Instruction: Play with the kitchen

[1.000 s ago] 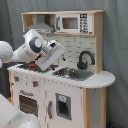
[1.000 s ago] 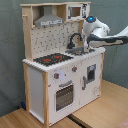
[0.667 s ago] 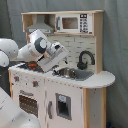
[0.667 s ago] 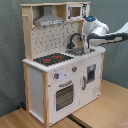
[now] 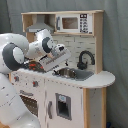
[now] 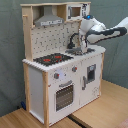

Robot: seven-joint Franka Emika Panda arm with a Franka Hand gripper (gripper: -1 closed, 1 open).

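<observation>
The kitchen [image 5: 75, 95] [image 6: 45, 85] is a tall toy unit of white panels and light wood. It has a grey hood [image 6: 48, 20], a red-ringed stovetop [image 6: 52, 59], an oven door [image 6: 64, 95], a black faucet [image 5: 85, 59] [image 6: 75, 40] and a sink [image 5: 71, 74]. My white arm reaches over the counter from the first exterior view's left and the second exterior view's right. The gripper [image 5: 64, 59] [image 6: 82, 47] hangs just above the sink, beside the faucet. Nothing shows in it.
A toy microwave [image 5: 74, 22] sits in the upper shelf above the sink. A tile-patterned back wall [image 6: 52, 39] stands behind the counter. The kitchen rests on a wooden table [image 6: 107, 107], with a grey curtain behind it.
The hand has shifted a little along the counter toward the sink and faucet, and the wrist has turned slightly. The kitchen itself has not moved.
</observation>
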